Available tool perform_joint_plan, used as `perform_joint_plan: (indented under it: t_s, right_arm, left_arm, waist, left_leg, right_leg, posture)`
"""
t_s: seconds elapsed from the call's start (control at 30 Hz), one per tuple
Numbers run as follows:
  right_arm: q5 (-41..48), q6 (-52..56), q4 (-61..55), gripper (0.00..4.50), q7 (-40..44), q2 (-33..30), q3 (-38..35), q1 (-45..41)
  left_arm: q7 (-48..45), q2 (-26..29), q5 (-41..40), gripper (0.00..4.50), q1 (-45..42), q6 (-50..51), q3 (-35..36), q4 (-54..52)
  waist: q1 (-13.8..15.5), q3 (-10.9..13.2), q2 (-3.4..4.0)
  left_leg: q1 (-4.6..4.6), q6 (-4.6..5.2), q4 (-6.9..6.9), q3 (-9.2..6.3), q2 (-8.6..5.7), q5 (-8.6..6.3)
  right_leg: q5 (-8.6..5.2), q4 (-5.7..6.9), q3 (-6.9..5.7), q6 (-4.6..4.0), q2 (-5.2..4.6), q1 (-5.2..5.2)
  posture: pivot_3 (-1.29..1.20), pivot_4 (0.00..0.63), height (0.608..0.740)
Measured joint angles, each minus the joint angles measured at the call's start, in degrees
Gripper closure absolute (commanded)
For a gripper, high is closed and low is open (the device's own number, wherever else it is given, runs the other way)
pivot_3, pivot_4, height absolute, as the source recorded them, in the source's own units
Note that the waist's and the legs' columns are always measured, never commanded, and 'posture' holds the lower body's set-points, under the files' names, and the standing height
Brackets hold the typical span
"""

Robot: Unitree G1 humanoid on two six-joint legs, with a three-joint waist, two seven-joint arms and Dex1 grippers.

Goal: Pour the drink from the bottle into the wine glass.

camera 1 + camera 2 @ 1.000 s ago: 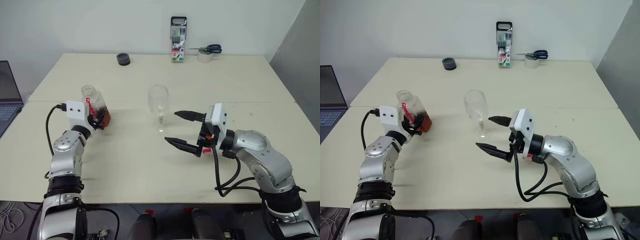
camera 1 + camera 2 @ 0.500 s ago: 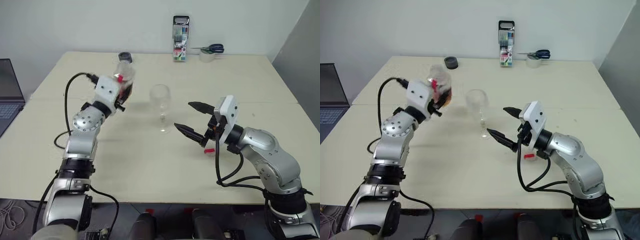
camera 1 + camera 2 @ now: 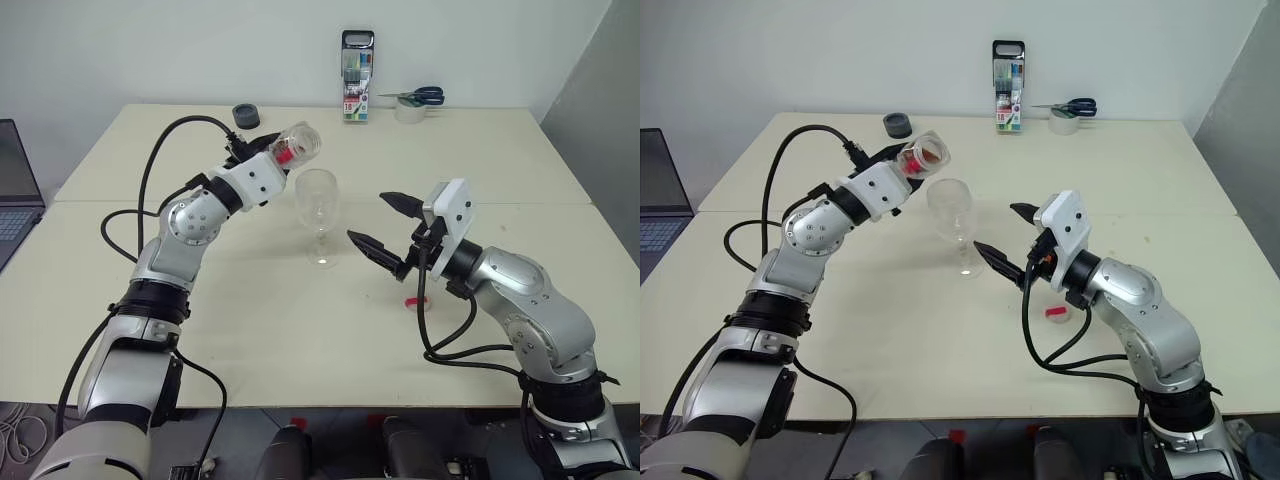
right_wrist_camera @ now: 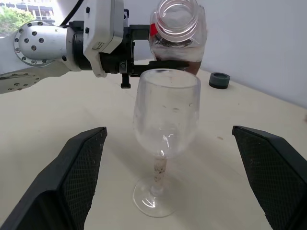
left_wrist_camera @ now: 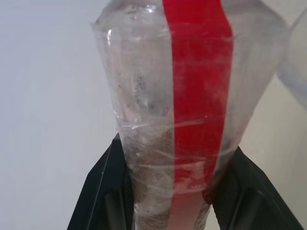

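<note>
The wine glass (image 3: 318,200) stands upright mid-table, and its bowl looks empty. My left gripper (image 3: 274,158) is shut on the bottle (image 3: 297,144), a clear uncapped one with a red label strip (image 5: 196,96). The bottle is held tipped, its open mouth just above and behind the glass's rim (image 4: 168,74). The reddish-brown drink (image 4: 169,47) sits low in the bottle, and no stream shows. My right gripper (image 3: 368,217) is open, its two fingers (image 4: 72,177) pointing toward the glass but stopping short of it.
A small red cap (image 3: 416,300) lies on the table under my right wrist. At the back stand a marker pack (image 3: 356,62), scissors (image 3: 415,97) on a tape roll (image 3: 408,112), and a dark round piece (image 3: 246,117). A laptop (image 3: 18,190) is at far left.
My left arm has lifted the bottle and swung it right to the glass, rolling it from near upright to tipped. The right gripper has shifted slightly and stays open.
</note>
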Motion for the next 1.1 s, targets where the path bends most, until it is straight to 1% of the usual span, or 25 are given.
perform_joint_plan:
  t_s: [0.33,0.67,1.1]
  right_arm:
    - [0.7,1.2,0.3,0.0,-0.7,0.5,0.0,-1.2]
    - [1.1,1.2,0.8,0.0,-0.2,0.9,0.0,-2.4]
    - [1.9,5.4,0.2,0.0,-1.2,1.7,0.2,-4.4]
  left_arm:
    - [6.7,3.5,9.0,2.82,-2.9,-8.3,-2.3,9.1]
    - [11.8,5.6,14.8,2.82,-5.3,-12.1,-4.6,12.4]
    - [14.3,6.5,17.4,2.82,-6.7,-14.8,-5.9,12.6]
  waist:
    - [-0.1,0.0,0.0]
    - [-0.4,0.0,0.0]
    - [-0.7,0.0,0.01]
  left_leg:
    - [-0.03,0.08,0.01,-0.06,-0.01,-0.05]
    - [-0.04,0.08,0.01,-0.09,-0.01,-0.05]
    - [-0.09,0.07,0.02,-0.13,-0.01,-0.04]
  right_leg:
    - [0.0,0.02,-0.09,0.0,0.0,-0.01]
    - [0.0,0.04,-0.15,0.0,0.0,-0.02]
    - [0.0,0.06,-0.22,0.0,-0.01,-0.03]
  posture:
    - [0.0,0.15,0.74]
    - [0.0,0.15,0.74]
    - [0.0,0.15,0.74]
